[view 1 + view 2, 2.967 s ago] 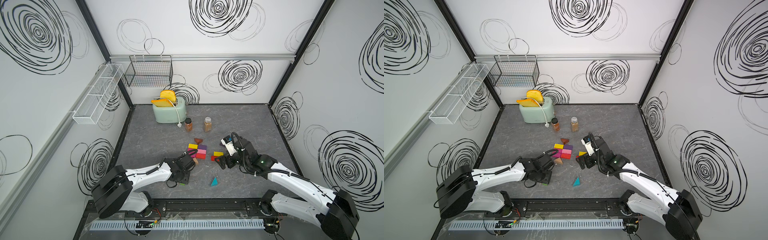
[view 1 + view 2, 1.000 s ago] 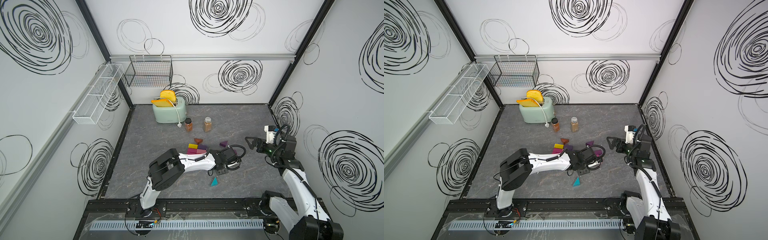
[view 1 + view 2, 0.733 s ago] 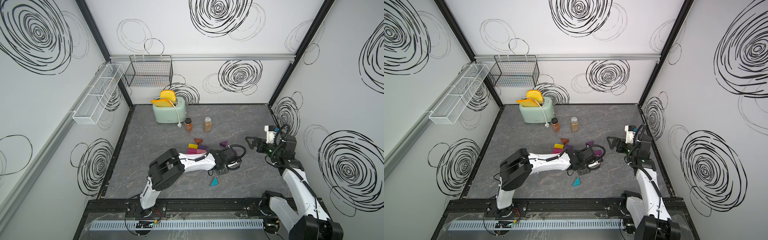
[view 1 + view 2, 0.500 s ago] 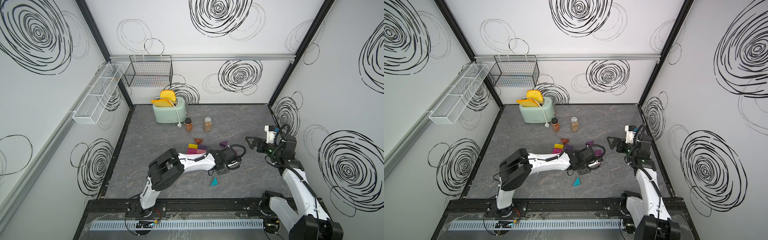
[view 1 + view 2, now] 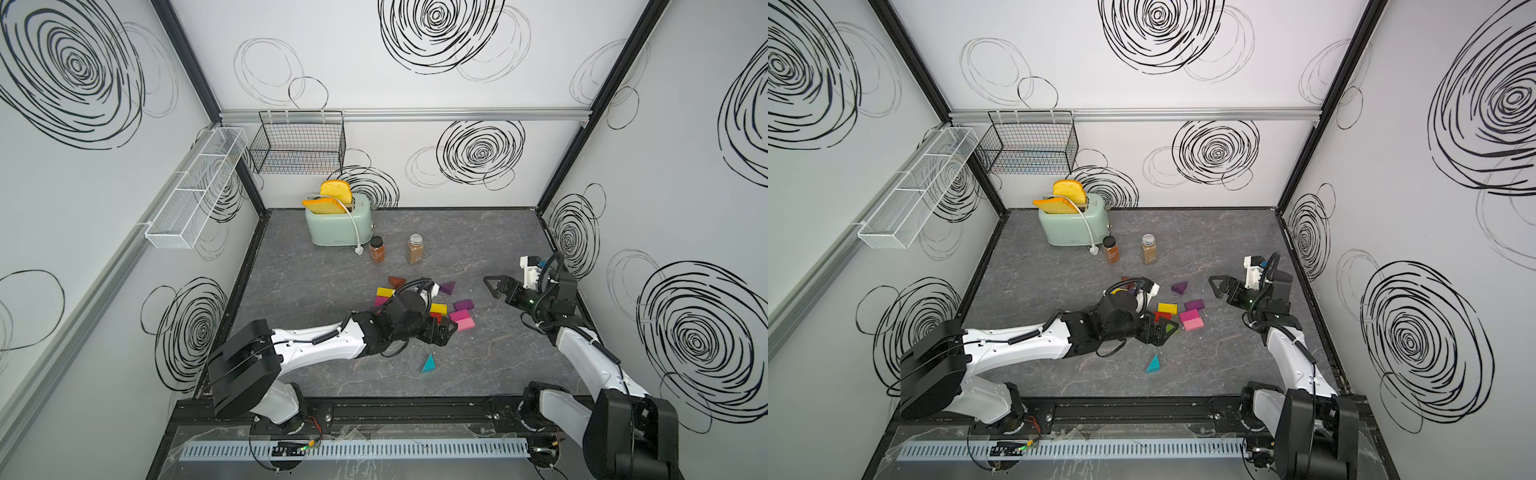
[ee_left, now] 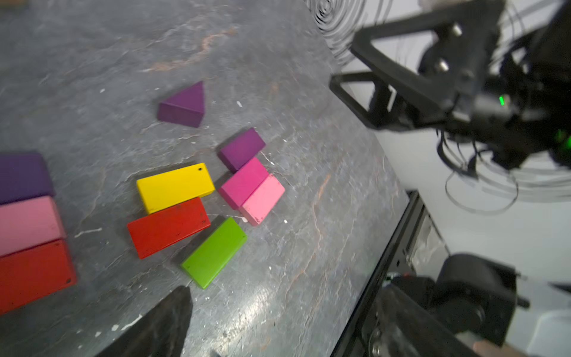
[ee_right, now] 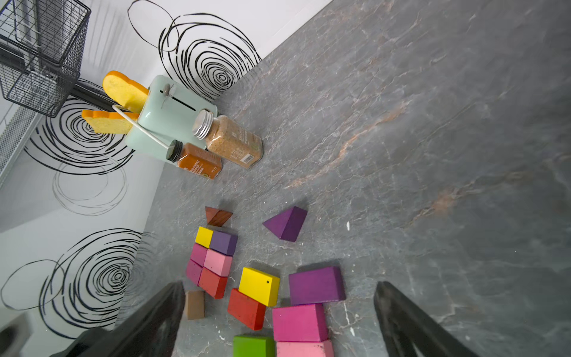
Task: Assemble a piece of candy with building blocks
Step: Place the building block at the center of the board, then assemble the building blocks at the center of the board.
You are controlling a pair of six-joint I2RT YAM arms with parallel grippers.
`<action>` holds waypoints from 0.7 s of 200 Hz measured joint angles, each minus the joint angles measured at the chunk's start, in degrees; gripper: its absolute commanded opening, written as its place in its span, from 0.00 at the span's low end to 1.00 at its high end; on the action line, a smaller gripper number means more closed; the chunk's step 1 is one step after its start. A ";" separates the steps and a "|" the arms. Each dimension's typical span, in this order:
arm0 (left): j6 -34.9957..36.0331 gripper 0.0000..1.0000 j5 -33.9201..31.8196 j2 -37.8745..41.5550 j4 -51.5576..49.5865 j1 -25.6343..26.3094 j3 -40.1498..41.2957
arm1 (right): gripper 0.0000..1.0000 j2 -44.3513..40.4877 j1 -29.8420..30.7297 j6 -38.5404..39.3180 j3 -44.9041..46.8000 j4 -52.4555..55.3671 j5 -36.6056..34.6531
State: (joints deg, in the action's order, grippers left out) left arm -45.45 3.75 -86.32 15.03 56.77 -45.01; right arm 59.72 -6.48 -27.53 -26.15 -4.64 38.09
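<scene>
Building blocks lie mid-table. A yellow brick, a red brick and a green brick lie side by side. Next to them are purple, magenta and pink bricks. A purple wedge, a brown wedge and a tight block grid lie further back. A teal wedge lies alone nearer the front. My left gripper hovers open and empty just off the green brick. My right gripper hangs open to the right, clear of all blocks.
A mint toaster with toast stands at the back, with two spice jars in front of it. A black wire basket and a white rack hang on the walls. The right arm's gripper is close to my left gripper.
My left gripper has gone from nearly shut to wide open, and the green brick now lies free beside the red one. The right arm has moved a little over the last second.
</scene>
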 measured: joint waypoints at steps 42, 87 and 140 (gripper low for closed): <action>-14.86 0.99 -6.93 -5.73 14.05 -0.44 1.09 | 0.99 -4.55 0.66 -2.69 0.70 -1.97 -2.38; -21.49 0.99 -15.78 -12.70 22.56 -0.63 0.33 | 0.99 -4.22 0.09 -2.69 0.70 -2.43 -1.97; -25.83 0.99 -23.54 -17.88 30.75 -0.44 1.46 | 0.99 -4.20 -0.76 -1.18 0.55 -1.31 -0.55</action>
State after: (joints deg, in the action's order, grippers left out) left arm -71.29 -19.79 -104.20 45.78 56.34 -43.55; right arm 55.53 -7.25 -28.71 -25.61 -5.96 37.54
